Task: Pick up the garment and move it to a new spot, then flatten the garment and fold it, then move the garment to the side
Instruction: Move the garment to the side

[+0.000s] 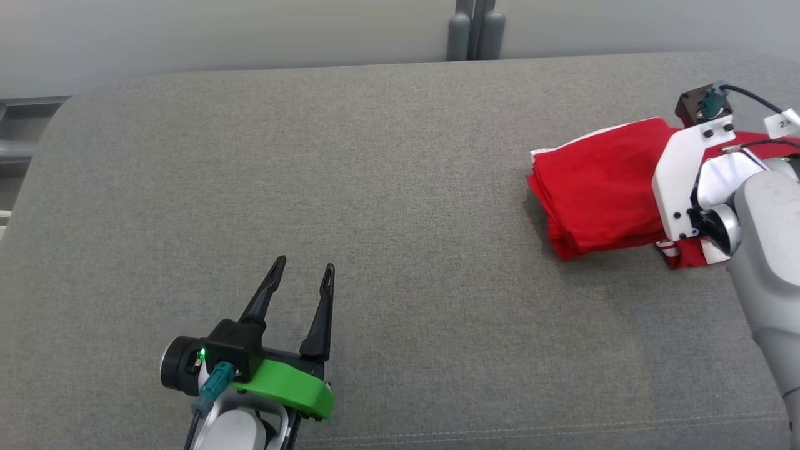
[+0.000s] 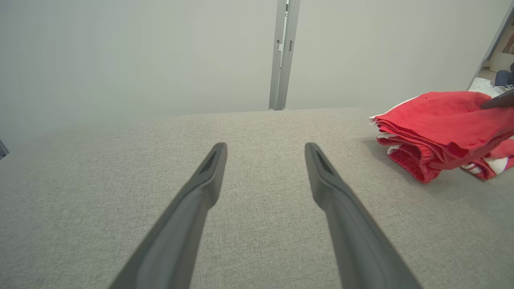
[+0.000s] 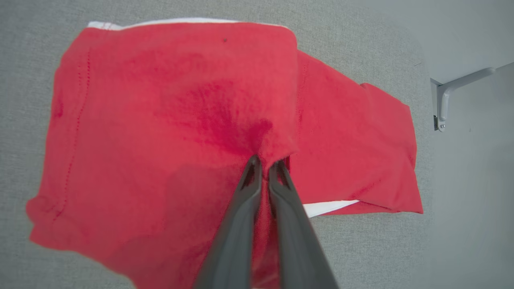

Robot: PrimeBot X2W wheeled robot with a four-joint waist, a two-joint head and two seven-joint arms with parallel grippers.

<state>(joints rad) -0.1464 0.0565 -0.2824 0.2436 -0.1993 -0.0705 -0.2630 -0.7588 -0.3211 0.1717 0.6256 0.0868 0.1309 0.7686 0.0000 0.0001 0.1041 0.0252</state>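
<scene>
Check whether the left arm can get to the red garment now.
Probably yes: bare grey surface lies between the open left gripper and the red garment; the right gripper, shut on it, sits farther right.

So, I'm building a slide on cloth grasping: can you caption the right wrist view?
Right gripper shut on a pinch of the folded red garment lying on the grey cushion.

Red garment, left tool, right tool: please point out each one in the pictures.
red garment (image 1: pixel 594 187), head view, middle of its folded top layer.
left tool (image 1: pixel 305 264), head view, midway between its open fingertips.
right tool (image 3: pixel 265 160), right wrist view, midway between fingertips pinching the garment.
</scene>
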